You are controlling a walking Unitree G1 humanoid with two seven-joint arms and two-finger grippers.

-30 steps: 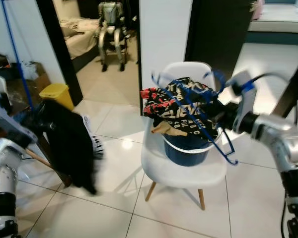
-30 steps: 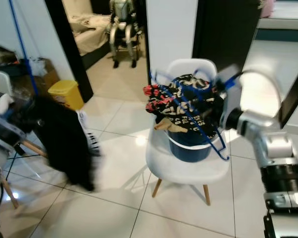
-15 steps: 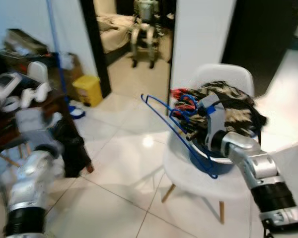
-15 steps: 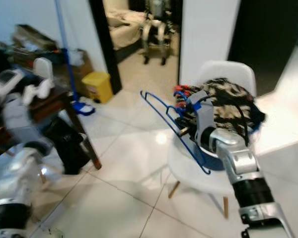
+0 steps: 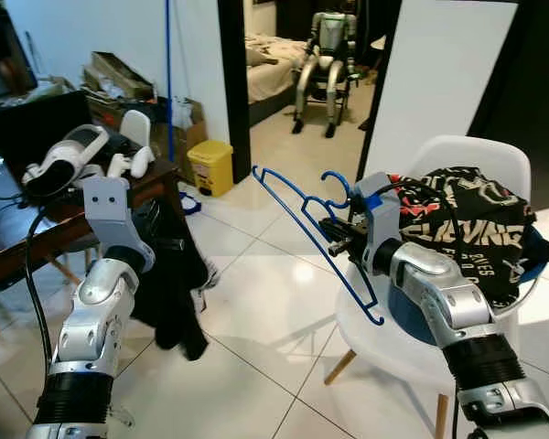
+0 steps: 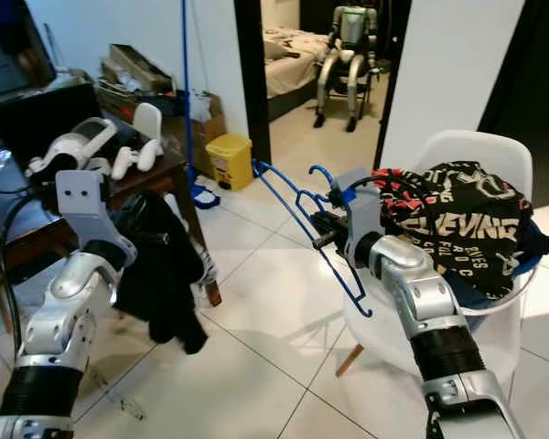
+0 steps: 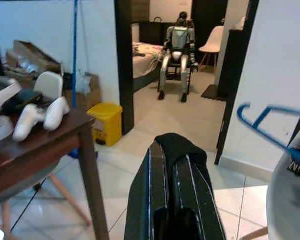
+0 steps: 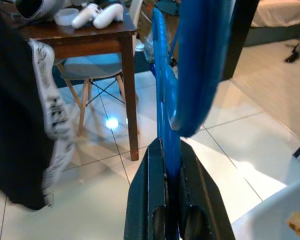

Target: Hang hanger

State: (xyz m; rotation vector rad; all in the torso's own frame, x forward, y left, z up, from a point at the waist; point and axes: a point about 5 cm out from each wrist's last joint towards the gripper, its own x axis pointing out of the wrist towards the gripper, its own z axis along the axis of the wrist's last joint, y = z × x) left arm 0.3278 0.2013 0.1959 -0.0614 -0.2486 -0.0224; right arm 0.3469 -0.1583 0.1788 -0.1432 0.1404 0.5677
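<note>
Nearest, at lower left of the head views, the left pincer (image 5: 161, 240) was pressed together on a black garment (image 5: 171, 297); in its wrist view the cloth (image 7: 181, 148) was caught between the fingertips, the rest drooping towards the tiled floor (image 5: 256, 366).

At centre right the right pincer (image 5: 340, 240) was pinching the blue hanger (image 5: 320, 240) near its neck, with the blue wire (image 8: 166, 120) running up between the two black fingers in the wrist view. The hanger was off the chair, in the air over the floor. Its long axis ran diagonally, from the upper-left end near the doorway side down to the lower-right corner in front of the white chair (image 5: 384, 338), the hook curling up just beside the pincer.

The garment lay to the left of the hanger, well apart and lower. Judging by this, the hanger's free upper-left arm pointed towards the garment, so the right arm carried the tool and the left had to bring the cloth across.

Behind the left arm stood a dark worktop (image 5: 37, 240) carrying white controllers (image 5: 128, 163). Farther right sat a heap of printed clothes (image 5: 476, 229) on the chair. Beyond were a yellow bin (image 5: 211, 165) and, through the doorway, another robot (image 5: 324, 46) seated.
</note>
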